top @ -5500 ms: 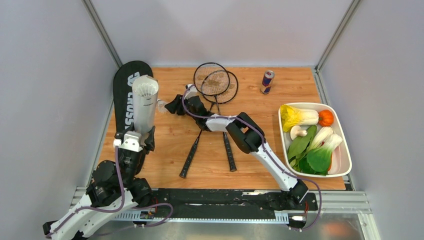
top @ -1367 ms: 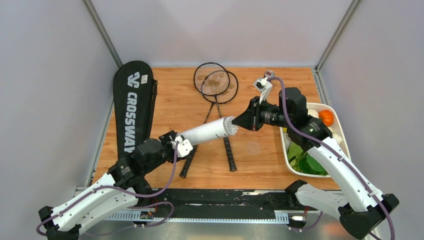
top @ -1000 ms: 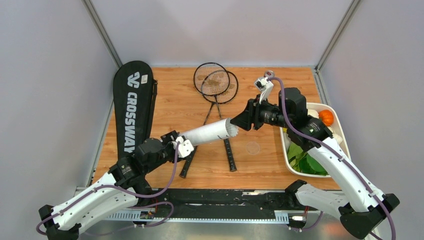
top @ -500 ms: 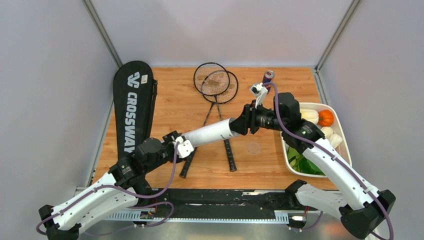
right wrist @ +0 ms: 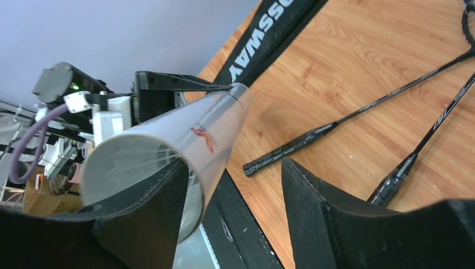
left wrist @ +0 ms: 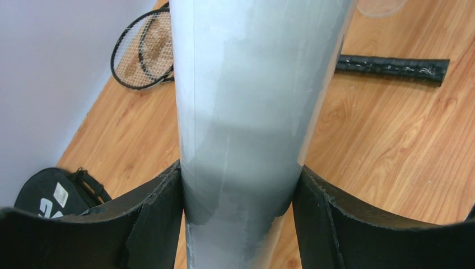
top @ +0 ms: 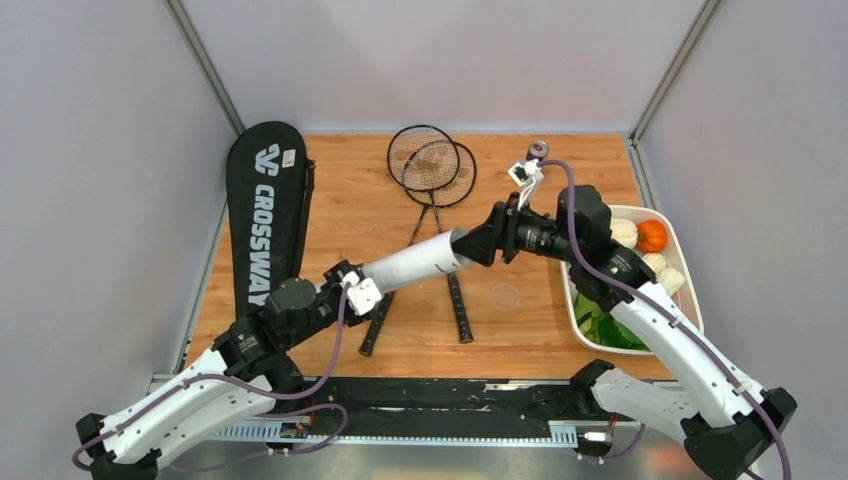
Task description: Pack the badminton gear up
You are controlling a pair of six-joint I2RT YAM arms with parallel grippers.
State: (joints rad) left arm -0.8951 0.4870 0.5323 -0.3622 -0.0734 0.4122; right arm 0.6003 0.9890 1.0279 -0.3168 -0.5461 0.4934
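Wooden counter (top: 350,205) is walled on three sides. At frame centre the white tube (top: 410,265) is held tilted, clamped in the left pincer (left wrist: 238,171) — shuttlecock feathers (right wrist: 134,159) are seen inside its mouth, where the right pincer (top: 478,244) stands released. Vegetables (top: 620,310) fill the tray (top: 692,332) at right — open wood is left between it and the racket handles (top: 460,315).

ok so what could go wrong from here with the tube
1. The shuttlecock sits close to the open mouth of the white tube. The right gripper, open right at the rim, could snag the feathers and drag it out when it backs off.
2. The left gripper clamps the tube at its other end only, above the rackets, so a nudge at the mouth might lever it loose.
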